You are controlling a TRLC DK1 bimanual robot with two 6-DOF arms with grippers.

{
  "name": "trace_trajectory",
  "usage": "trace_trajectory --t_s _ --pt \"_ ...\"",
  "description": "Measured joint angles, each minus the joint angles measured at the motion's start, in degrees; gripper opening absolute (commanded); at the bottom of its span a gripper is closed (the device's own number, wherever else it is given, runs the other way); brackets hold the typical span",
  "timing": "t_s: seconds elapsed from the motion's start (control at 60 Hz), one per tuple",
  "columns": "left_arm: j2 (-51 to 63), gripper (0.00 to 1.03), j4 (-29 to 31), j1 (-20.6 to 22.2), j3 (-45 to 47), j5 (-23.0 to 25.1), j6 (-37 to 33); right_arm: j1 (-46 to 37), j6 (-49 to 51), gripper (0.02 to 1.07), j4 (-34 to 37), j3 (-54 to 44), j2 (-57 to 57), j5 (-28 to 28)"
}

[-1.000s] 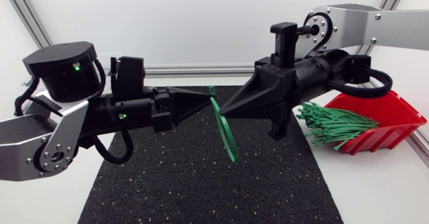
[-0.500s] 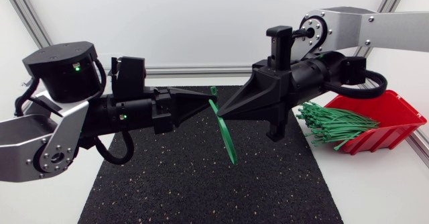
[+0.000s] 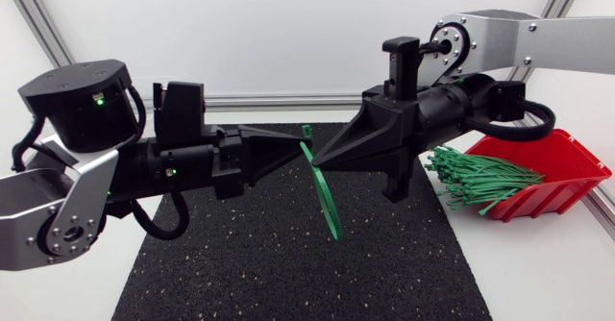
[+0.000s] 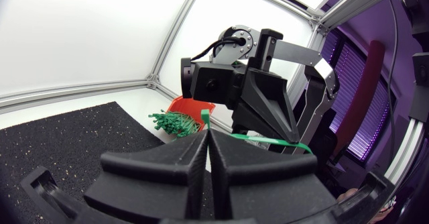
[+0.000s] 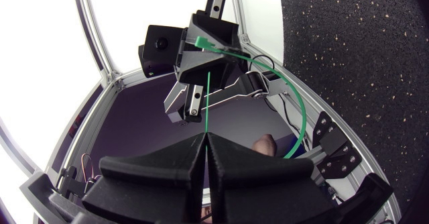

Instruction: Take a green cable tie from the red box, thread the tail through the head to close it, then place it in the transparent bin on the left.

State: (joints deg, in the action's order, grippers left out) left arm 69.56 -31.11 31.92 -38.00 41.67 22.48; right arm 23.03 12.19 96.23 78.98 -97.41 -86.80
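One green cable tie [image 3: 326, 191], looped: left tool [image 3: 294, 148] clamps head, right tool [image 3: 323, 155] pinches tail. Threading stage; next, feed tail through.

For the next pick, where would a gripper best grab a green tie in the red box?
Probably at the ends jutting past the open front of the red box toward the mat, coming down from above: the ties lie roughly flat and fan apart there, clear of the walls.

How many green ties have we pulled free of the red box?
1: a cable tie looped between left gripper and right gripper. A bundle lies in the red box, some ties likely hidden.
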Motion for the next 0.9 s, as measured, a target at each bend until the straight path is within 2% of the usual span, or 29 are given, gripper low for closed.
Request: trace_trajectory --t_s 0.9 --pt "-2.67 0.04 0.17 0.5 1.75 -0.22 0.0 -1.03 0.0 0.08 0.0 0.04 0.13 0.0"
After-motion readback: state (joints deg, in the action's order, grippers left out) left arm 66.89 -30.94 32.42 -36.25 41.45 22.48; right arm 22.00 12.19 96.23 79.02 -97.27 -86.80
